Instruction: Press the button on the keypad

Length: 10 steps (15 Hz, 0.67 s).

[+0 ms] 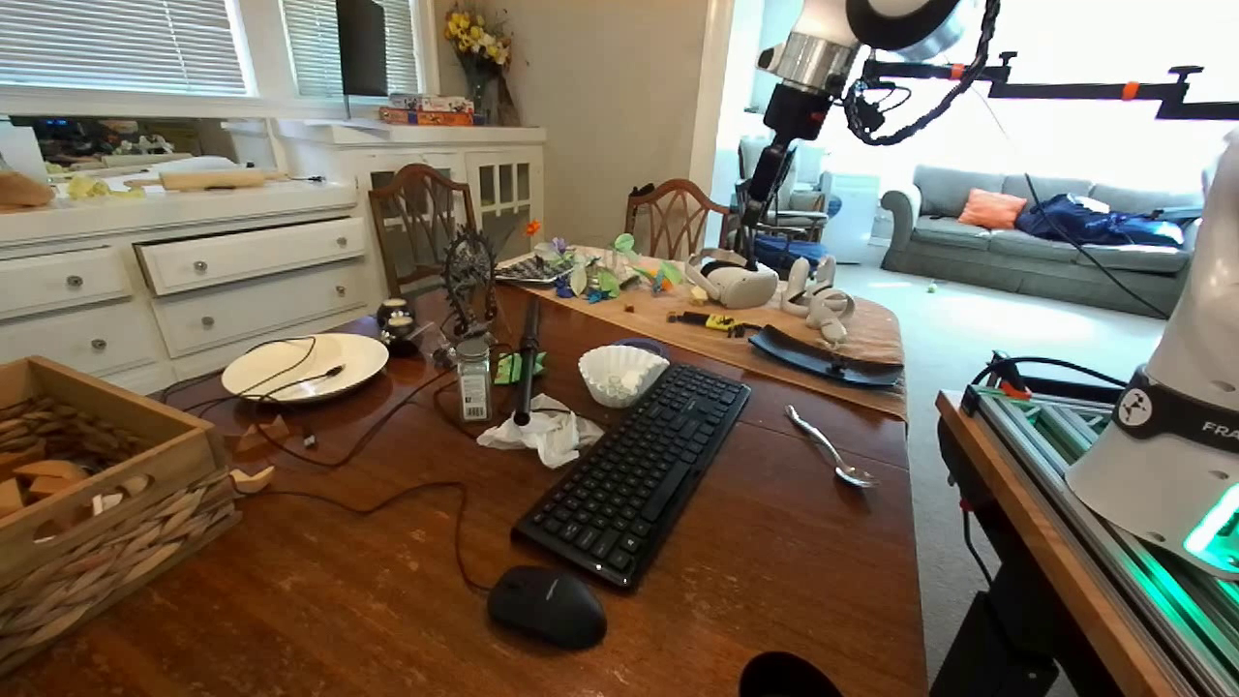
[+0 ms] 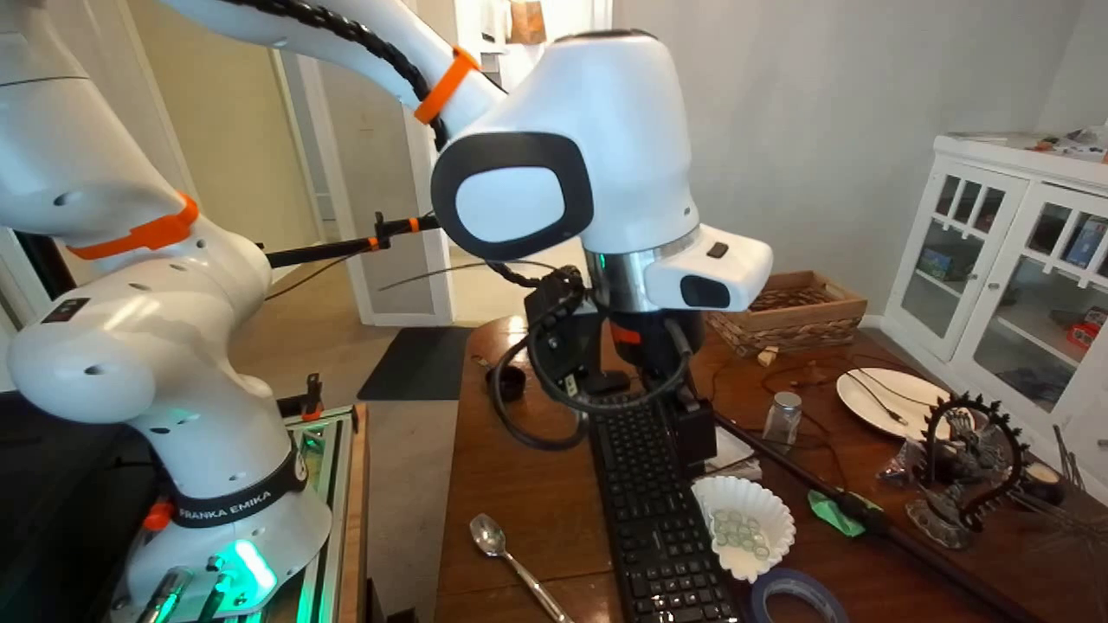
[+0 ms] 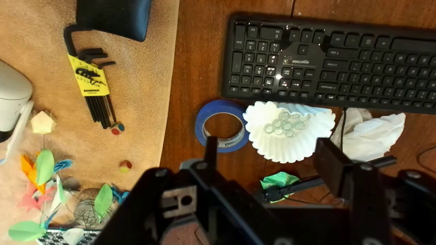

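Observation:
The keypad is a long black keyboard (image 1: 644,474) lying flat on the wooden table. It also shows in an exterior view (image 2: 662,519), partly covered by the arm, and across the top right of the wrist view (image 3: 327,64), where its number pad end is nearest the middle. My gripper (image 3: 266,139) is open in the wrist view, its two fingers wide apart with nothing between them. In an exterior view the gripper (image 1: 752,227) is raised above the table. It also shows in an exterior view (image 2: 697,433), pointing down, apart from the keys as far as I can tell.
A white fluted bowl (image 3: 286,143) with clear rings and a blue tape roll (image 3: 221,144) lie beside the keyboard. A black pole (image 1: 528,358), a glass jar (image 1: 474,382), a spoon (image 1: 828,445), a mouse (image 1: 547,607), a plate (image 1: 310,363) and a wooden basket (image 1: 106,523) are around.

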Available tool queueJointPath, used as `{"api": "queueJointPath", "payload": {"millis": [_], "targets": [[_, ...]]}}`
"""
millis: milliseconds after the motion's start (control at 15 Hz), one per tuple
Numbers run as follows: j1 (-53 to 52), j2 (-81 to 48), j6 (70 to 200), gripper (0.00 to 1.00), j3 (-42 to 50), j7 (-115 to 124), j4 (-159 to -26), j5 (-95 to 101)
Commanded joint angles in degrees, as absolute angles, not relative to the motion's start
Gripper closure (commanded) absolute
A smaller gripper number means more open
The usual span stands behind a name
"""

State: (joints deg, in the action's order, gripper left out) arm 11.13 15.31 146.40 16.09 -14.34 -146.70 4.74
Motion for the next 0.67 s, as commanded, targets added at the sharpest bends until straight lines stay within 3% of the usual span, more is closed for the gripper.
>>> {"api": "queueJointPath", "payload": {"millis": [0, 333, 600], "targets": [[9.65, 6.64, 152.88, 0.58, 16.78, -16.2, -144.95, -0.79], [9.78, -2.02, 154.37, 0.96, 14.23, -15.74, -143.29, -2.86], [10.84, -7.69, 154.84, 1.0, 12.48, -17.34, -141.47, -4.36]]}}
